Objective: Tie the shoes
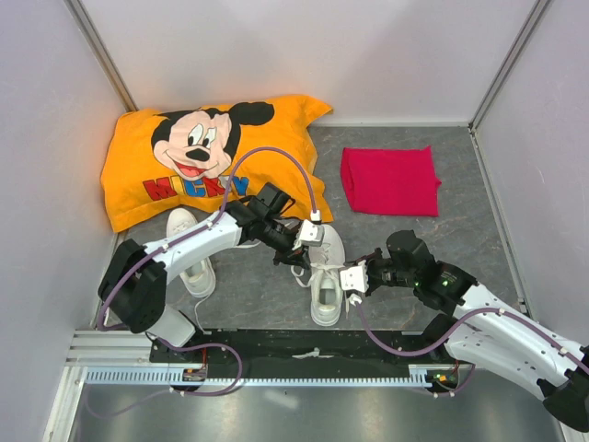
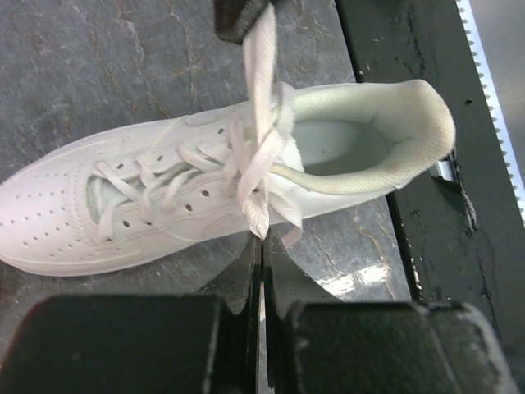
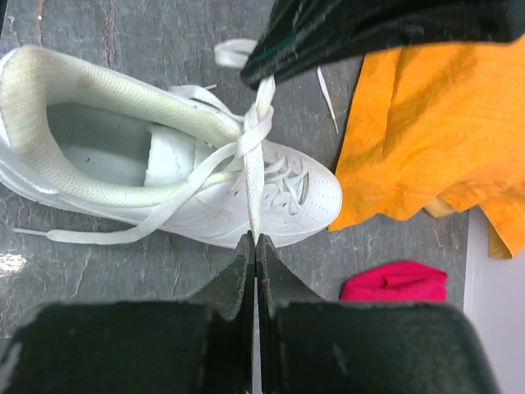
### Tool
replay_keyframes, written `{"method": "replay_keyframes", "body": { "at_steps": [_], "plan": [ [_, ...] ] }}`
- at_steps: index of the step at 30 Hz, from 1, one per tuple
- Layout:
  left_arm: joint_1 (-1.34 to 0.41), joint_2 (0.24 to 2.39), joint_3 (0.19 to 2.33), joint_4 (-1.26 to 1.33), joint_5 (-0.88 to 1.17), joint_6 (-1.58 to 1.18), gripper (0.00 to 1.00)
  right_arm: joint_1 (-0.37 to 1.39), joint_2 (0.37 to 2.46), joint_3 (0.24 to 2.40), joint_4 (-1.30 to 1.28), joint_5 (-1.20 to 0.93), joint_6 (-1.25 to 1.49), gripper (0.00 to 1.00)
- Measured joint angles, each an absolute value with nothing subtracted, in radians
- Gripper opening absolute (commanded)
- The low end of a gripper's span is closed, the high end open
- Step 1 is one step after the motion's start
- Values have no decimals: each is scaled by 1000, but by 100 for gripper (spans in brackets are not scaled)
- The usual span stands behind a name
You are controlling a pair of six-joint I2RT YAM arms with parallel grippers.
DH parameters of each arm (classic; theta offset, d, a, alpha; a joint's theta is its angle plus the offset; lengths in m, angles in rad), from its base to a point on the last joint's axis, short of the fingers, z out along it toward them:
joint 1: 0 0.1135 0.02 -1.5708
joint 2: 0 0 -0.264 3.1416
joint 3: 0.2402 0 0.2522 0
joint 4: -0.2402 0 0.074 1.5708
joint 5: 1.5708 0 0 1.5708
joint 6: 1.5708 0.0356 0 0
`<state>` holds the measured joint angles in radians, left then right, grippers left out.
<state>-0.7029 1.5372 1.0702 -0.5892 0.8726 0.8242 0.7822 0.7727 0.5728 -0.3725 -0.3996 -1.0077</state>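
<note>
The left gripper is pressed together on one lace, and the right gripper pinches the other lace the same way. The strands cross over the tongue of the middle shoe, whose heel faces the near edge. The second shoe lies well to the left. As I judge it, both ends should be drawn apart evenly and kept low, so the crossing cinches without lifting the shoe.
</note>
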Motion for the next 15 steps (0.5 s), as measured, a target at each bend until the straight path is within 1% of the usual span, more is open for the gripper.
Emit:
{"method": "replay_keyframes", "body": {
  "at_steps": [8,15],
  "plan": [
    [-700,1451,994,-605,845,852,2,752,752,546,-410,-368,-999,0],
    [-685,1436,989,-596,839,857,1,694,694,528,-465,-358,-1000,0]
  ]
}}
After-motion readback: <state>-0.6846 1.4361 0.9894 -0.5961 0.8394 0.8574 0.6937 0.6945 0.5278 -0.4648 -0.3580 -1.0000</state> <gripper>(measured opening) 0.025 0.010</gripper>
